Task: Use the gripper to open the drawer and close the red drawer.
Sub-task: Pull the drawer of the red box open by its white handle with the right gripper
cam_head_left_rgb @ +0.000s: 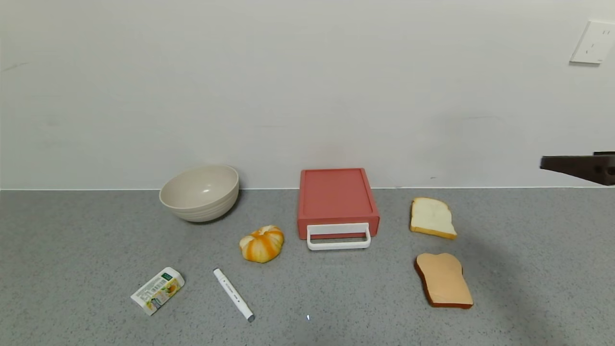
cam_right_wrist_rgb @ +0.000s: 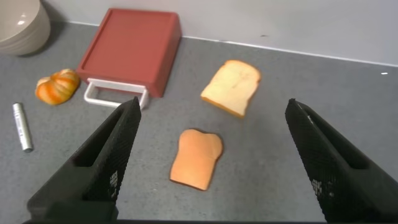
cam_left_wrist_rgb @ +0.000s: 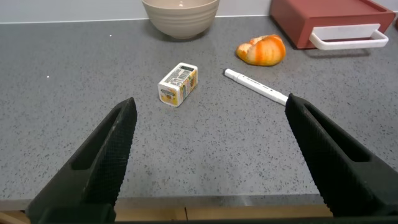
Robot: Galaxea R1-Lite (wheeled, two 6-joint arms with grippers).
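The salmon-red drawer (cam_head_left_rgb: 336, 197) stands at the back of the grey table against the wall. Its tray looks pushed in and its white loop handle (cam_head_left_rgb: 338, 236) faces me. The drawer also shows in the left wrist view (cam_left_wrist_rgb: 311, 18) and the right wrist view (cam_right_wrist_rgb: 130, 50). My right gripper (cam_right_wrist_rgb: 212, 106) is open and empty, held above the table to the right of the drawer and the bread slices. A dark part of it shows at the right edge of the head view (cam_head_left_rgb: 574, 166). My left gripper (cam_left_wrist_rgb: 210, 106) is open and empty, low over the table's near edge at the left.
A beige bowl (cam_head_left_rgb: 200, 192) stands left of the drawer. A small orange pumpkin (cam_head_left_rgb: 262, 243), a white marker (cam_head_left_rgb: 233, 294) and a small carton (cam_head_left_rgb: 157, 290) lie front left. A white bread slice (cam_head_left_rgb: 432, 217) and a brown slice (cam_head_left_rgb: 444, 280) lie right of the drawer.
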